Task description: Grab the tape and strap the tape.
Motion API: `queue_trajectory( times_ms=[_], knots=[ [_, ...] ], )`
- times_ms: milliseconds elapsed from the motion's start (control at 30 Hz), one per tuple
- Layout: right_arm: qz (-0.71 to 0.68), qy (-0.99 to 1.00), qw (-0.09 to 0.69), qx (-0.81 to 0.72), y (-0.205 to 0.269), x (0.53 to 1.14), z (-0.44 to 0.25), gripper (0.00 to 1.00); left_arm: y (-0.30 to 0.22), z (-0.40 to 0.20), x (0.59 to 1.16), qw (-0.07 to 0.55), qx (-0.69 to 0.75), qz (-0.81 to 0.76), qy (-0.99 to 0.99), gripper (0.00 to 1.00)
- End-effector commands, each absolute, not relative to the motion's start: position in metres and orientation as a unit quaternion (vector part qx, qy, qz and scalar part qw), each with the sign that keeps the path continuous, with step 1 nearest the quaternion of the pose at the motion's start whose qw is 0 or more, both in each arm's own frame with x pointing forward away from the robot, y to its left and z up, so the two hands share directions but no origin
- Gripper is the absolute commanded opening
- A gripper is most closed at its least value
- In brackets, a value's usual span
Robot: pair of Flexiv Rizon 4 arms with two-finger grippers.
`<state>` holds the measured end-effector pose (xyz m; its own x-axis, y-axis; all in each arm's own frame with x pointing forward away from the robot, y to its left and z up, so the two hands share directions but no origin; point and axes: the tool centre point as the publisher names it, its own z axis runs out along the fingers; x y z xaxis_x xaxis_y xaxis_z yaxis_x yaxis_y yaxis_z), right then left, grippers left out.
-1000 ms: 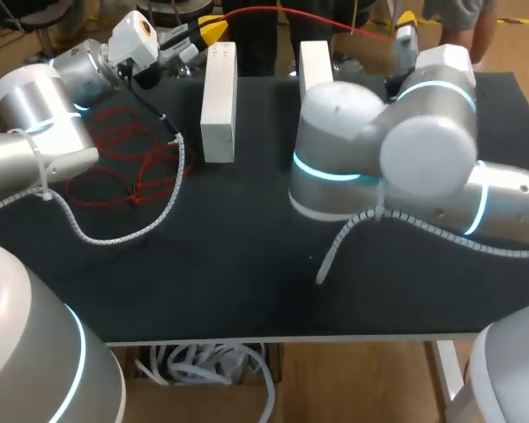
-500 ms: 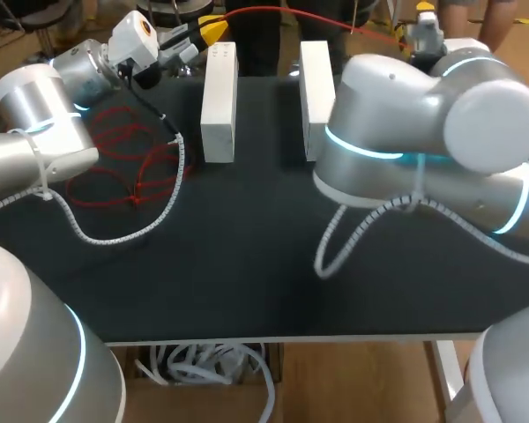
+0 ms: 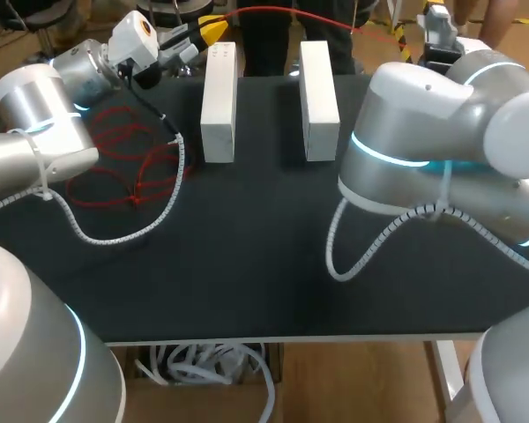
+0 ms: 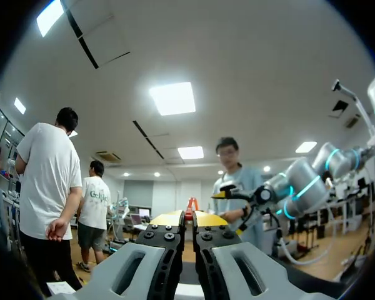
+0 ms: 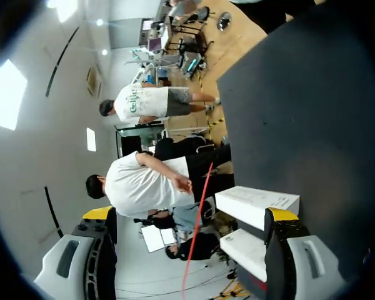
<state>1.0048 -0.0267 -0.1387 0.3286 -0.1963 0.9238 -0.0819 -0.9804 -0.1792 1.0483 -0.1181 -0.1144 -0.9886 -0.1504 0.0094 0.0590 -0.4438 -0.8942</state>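
The tape is a thin red cord. Part of it lies in loose loops (image 3: 123,150) on the black table at the left. From there it rises to my left gripper (image 3: 207,28) at the far edge, which is shut on it. In the left wrist view a bit of red tape (image 4: 189,210) shows between the closed yellow tips of the left gripper (image 4: 187,220). From that grip a taut span (image 3: 282,12) runs right along the far edge. My right gripper (image 5: 190,215) is open and wide, with the red tape (image 5: 199,219) passing between its fingers untouched.
Two white blocks (image 3: 219,101) (image 3: 319,99) stand side by side at the table's far middle. My right arm's bulky elbow (image 3: 423,132) hangs over the right half of the table (image 3: 247,256). A white spiral cable (image 3: 115,231) trails over the left side.
My right arm has swung to the right and back, uncovering the right white block, and its gripper has shifted right along the far edge. The left arm has kept still.
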Motion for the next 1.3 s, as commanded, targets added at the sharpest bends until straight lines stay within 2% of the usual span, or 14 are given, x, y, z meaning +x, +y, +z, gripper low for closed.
queue_trajectory(
  times_ms=[33,400,1300],
  knots=[
    [-0.645,0.162,0.138,-0.734,-0.027,1.012,-0.153,1.00,-0.118,-0.115,1.048,0.063,-0.044,-0.848,0.524,0.00],
    [-0.705,0.182,0.190,-0.659,-0.019,1.037,-0.156,1.00,-0.118,-0.115,1.048,0.063,-0.044,-0.848,0.524,0.00],
    [-0.697,0.168,0.133,-0.684,-0.008,1.066,-0.138,1.00,-0.118,-0.115,1.048,0.063,-0.044,-0.848,0.524,0.00]
  ],
)
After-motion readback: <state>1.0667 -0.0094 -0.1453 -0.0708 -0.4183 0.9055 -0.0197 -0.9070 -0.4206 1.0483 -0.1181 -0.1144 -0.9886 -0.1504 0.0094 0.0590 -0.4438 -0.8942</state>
